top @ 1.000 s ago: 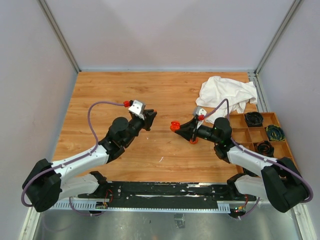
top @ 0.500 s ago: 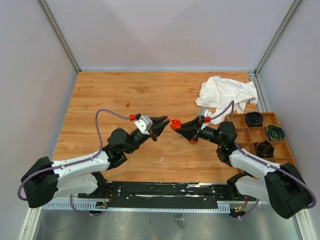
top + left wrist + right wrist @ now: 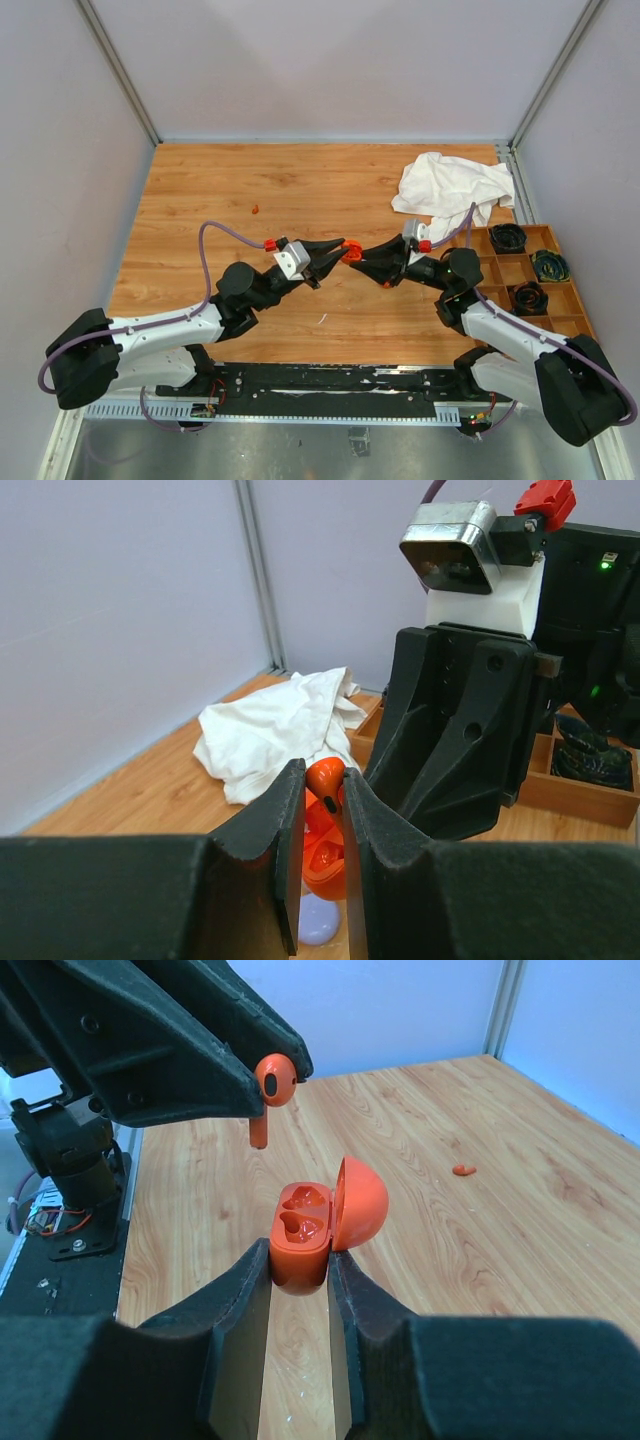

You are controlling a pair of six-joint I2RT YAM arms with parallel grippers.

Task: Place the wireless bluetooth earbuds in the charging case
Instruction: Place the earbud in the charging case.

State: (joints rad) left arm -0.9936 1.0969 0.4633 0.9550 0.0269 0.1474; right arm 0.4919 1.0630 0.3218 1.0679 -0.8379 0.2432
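My left gripper (image 3: 322,775) is shut on an orange-red earbud (image 3: 325,780), also seen in the right wrist view (image 3: 270,1085). My right gripper (image 3: 300,1260) is shut on the orange-red charging case (image 3: 305,1235), held above the table with its lid (image 3: 362,1203) open and both sockets empty. The earbud hangs just above and behind the case. In the top view the left gripper (image 3: 338,250) and right gripper (image 3: 362,258) meet tip to tip at mid-table around the case (image 3: 350,254). A second orange-red earbud (image 3: 256,209) lies on the table, also visible from the right wrist (image 3: 463,1169).
A crumpled white cloth (image 3: 450,185) lies at the back right. A wooden compartment tray (image 3: 480,270) with black coiled items stands at the right edge. A lavender disc (image 3: 318,922) lies on the table below the case. Grey walls enclose the table.
My left arm has swung right and forward with the earbud until its tip meets the right gripper. The right gripper has risen slightly, holding the open case.
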